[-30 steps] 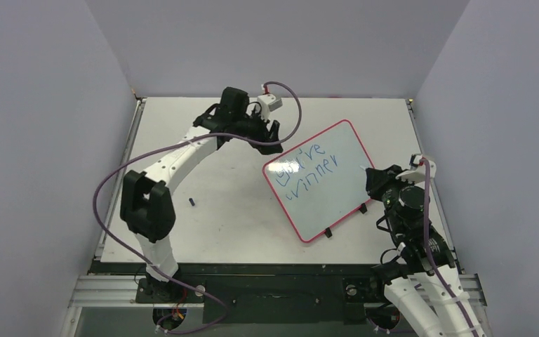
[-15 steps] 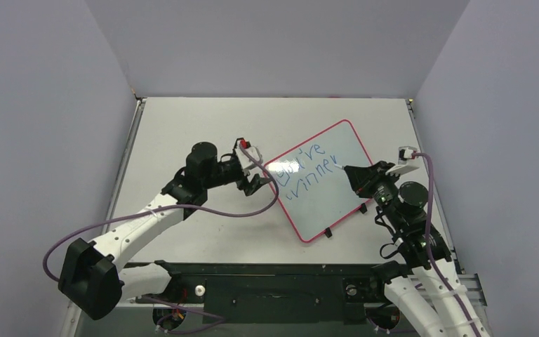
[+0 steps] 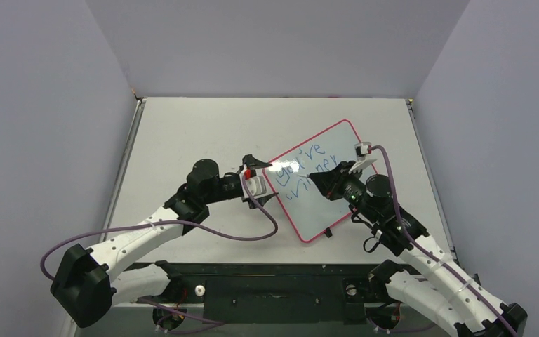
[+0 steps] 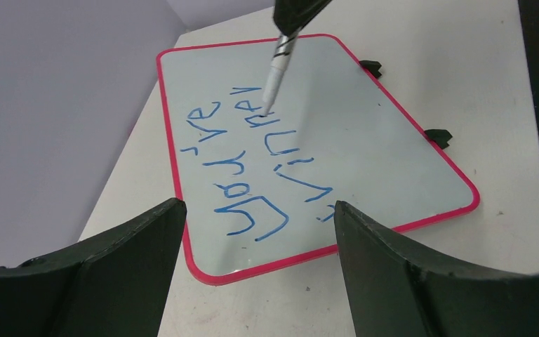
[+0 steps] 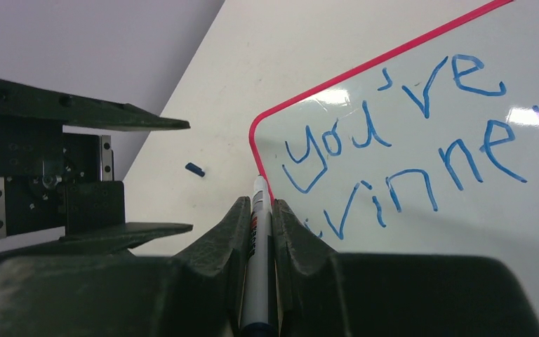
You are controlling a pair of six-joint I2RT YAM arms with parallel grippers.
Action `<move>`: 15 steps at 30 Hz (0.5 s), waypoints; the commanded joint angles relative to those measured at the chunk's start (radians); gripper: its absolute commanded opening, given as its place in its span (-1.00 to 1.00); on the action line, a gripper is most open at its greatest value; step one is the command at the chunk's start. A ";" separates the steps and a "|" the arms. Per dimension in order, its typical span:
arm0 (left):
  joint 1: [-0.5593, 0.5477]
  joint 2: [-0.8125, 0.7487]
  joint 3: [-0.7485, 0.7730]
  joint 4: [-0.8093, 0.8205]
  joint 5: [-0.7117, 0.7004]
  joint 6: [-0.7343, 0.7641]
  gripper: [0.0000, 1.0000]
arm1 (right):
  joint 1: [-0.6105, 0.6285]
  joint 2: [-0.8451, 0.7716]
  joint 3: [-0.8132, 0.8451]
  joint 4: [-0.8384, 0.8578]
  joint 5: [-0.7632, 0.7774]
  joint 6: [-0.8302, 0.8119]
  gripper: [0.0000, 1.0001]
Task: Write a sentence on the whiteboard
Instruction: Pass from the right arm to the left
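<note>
Seemingly near its end, the job stood thus: at centre left of the top view the left gripper [image 3: 258, 180] gaped wide and empty just beside the left corner of the whiteboard [image 3: 337, 207], which lay on the table [image 3: 182, 126] at centre right, its blue sentence [image 3: 310, 167] reading "you're" over "winner". Further right, the right gripper [image 3: 317, 178] was clamped on the pen [image 4: 276, 67], whose tip hung well above the board, pointing left towards the open left gripper. Counted: one whiteboard, one pen, two grippers, two readable lines, two black feet [image 4: 438, 135].
</note>
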 commanded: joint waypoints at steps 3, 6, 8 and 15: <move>-0.030 -0.032 -0.027 0.045 0.045 0.096 0.50 | 0.027 0.047 -0.001 0.126 0.047 -0.008 -1.00; -0.039 -0.033 -0.034 0.040 0.039 0.111 0.50 | 0.036 0.070 0.015 0.126 0.056 -0.016 -1.00; -0.047 -0.033 -0.041 0.054 0.032 0.108 0.50 | 0.042 0.080 0.021 0.129 0.060 -0.017 -1.00; -0.081 -0.026 -0.054 0.092 -0.010 0.112 0.49 | 0.095 0.129 0.034 0.162 0.086 -0.006 -1.00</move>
